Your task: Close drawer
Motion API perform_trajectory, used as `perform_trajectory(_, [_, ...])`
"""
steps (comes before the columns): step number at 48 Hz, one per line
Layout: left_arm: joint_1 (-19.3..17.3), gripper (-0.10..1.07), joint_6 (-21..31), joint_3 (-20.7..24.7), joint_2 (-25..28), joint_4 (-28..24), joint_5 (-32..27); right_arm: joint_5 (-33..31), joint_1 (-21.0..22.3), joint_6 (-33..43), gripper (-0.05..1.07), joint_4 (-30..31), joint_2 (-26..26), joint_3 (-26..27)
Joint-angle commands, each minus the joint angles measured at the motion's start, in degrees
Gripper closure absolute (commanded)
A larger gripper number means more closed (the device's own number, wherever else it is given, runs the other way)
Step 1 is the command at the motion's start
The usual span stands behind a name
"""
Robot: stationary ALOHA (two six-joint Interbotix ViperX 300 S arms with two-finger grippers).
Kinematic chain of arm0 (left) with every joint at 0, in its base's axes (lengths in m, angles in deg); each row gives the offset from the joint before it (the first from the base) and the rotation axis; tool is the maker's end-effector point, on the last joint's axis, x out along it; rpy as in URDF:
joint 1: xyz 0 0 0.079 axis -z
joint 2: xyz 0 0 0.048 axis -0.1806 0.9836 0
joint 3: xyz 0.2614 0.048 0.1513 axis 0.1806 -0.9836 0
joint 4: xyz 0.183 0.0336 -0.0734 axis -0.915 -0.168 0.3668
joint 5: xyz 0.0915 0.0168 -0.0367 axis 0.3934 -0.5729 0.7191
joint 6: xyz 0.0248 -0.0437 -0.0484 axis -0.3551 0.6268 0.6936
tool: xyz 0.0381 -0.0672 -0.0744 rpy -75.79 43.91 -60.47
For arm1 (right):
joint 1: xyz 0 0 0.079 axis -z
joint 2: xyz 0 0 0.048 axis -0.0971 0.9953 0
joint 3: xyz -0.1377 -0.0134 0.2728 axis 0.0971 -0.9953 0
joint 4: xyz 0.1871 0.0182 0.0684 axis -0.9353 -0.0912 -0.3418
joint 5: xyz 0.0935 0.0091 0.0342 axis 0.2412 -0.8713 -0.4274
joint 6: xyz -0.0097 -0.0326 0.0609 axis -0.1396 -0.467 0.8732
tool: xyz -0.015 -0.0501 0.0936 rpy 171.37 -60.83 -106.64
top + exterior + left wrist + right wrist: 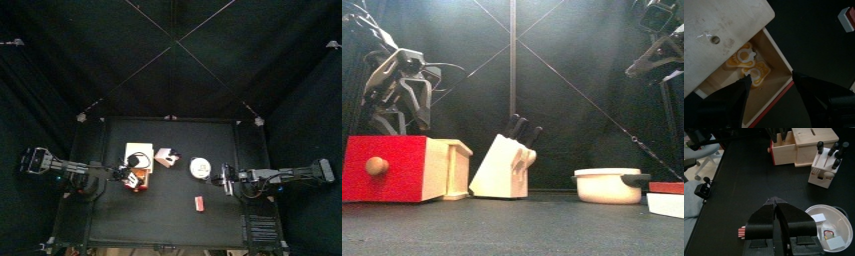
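Where front hides — yellow pieces (749, 64) in drawer (764, 90)

Left gripper (769, 90): we see its jaws spread wide, pointing down.
Right gripper (781, 208): our jaws pressed together, raised.

knife block (506, 170) upright, mid-table | white bowl (608, 185) beside it | red-and-white block (667, 198) near table's front

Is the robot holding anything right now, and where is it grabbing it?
Nothing is held. The left gripper hangs open over the pulled-out drawer, touching nothing. The right gripper is shut and empty.
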Motion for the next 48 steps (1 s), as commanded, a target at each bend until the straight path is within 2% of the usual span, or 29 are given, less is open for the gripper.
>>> perform_trajectory(1, [-0.3, 0.00, 0.0, 0.6, -0.4, -0.1, 0.4, 0.4, 0.0, -0.1, 1.00, 0.0, 0.6, 1.3])
perform_trajectory(17, [-0.3, 0.01, 0.2, 0.4, -3.7, 0.3, 1.1, 0.6, 0.1, -0.1, 1.00, 0.2, 0.6, 1.6])
perform_trajectory(31, [-0.7, 0.04, -0.1, -0.1, -7.1, -1.1, 3.6, 5.6, 1.7, -0.1, 1.00, 1.1, 1.6, 2.5])
perform_trajectory(37, [-1.9, 0.13, -0.2, 0.1, -7.7, -2.8, 5.4, 8.1, 2.1, -0.1, 1.00, 1.1, 3.9, 3.3])
perform_trajectory(48, [-6.4, 0.37, -0.3, 0.1, -7.9, -6.8, 11.2, 11.9, 2.1, -0.2, 1.00, 2.2, 11.0, 5.4])
